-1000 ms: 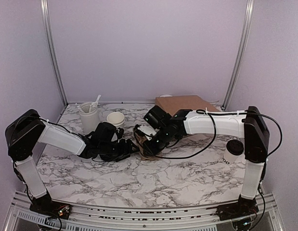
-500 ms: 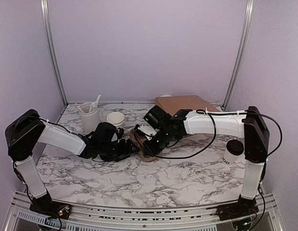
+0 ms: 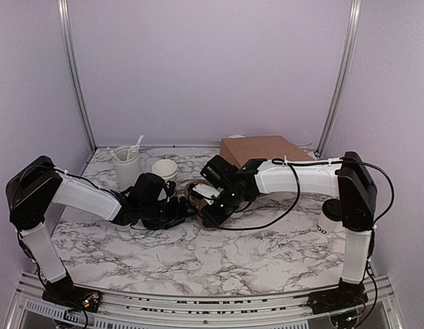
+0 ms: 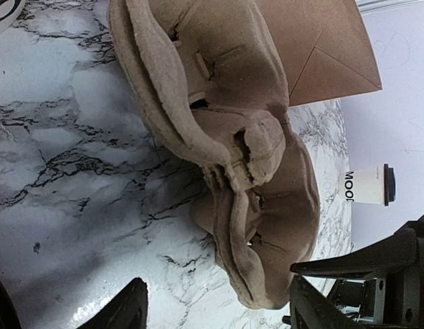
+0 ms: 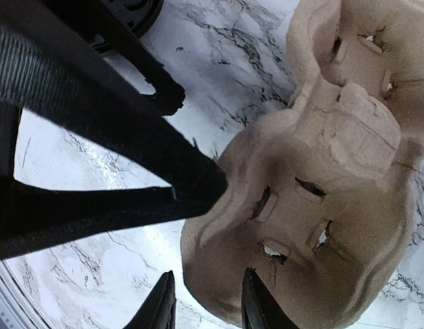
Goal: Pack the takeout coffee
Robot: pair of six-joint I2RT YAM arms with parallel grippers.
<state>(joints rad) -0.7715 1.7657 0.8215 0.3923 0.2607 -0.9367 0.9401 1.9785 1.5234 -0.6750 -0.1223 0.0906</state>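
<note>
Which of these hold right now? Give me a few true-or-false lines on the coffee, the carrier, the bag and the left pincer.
1. The takeout coffee stands on the table beside the right arm, outside the cup carrier. True.
2. The coffee has no lid. False: its black lid is on.
3. The left pincer and the right pincer are both at the cup carrier, mid-table. True.
4. The brown paper bag lies at the near edge by the arm bases. False: it is at the back, against the wall.
5. The left pincer is shut. False: its fingers stand wide apart.
</note>
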